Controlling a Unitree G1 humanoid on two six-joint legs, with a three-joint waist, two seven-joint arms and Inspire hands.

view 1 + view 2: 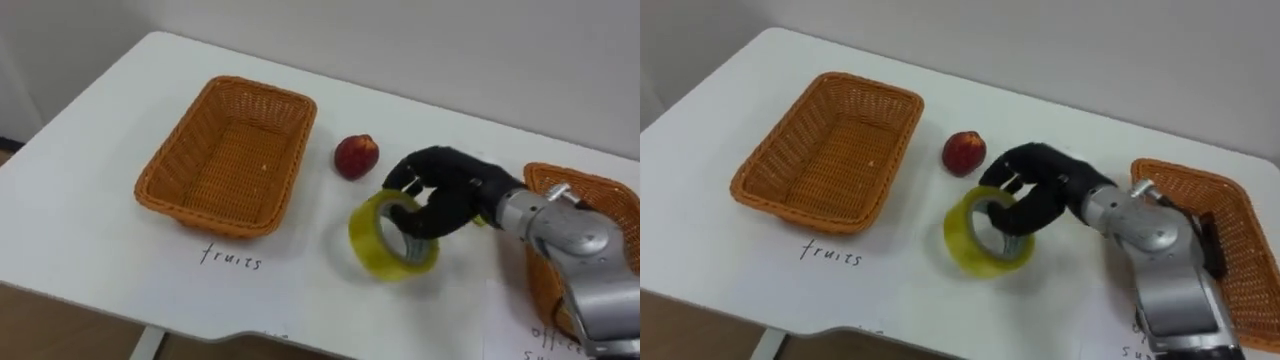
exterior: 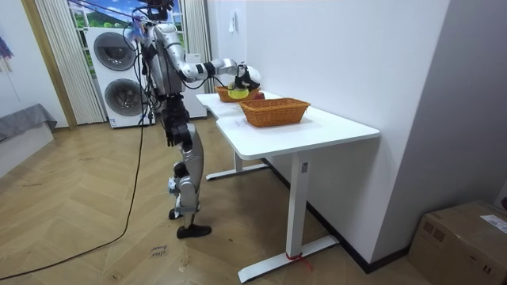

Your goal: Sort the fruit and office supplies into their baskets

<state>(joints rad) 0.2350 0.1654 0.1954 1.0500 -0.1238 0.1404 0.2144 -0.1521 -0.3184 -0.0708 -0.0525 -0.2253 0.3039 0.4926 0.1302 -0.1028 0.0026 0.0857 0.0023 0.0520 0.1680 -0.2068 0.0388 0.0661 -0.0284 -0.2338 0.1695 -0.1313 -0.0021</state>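
While a peach [image 1: 356,157] lies nearby, fingers [image 1: 402,175] of the right hand [image 1: 455,190] clasp the tape roll [image 1: 372,246].

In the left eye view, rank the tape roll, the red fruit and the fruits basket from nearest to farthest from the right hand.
1. tape roll: gripped by the right hand, fingers curled through it.
2. red fruit: just past the hand, to its left.
3. fruits basket: far off on the left side.
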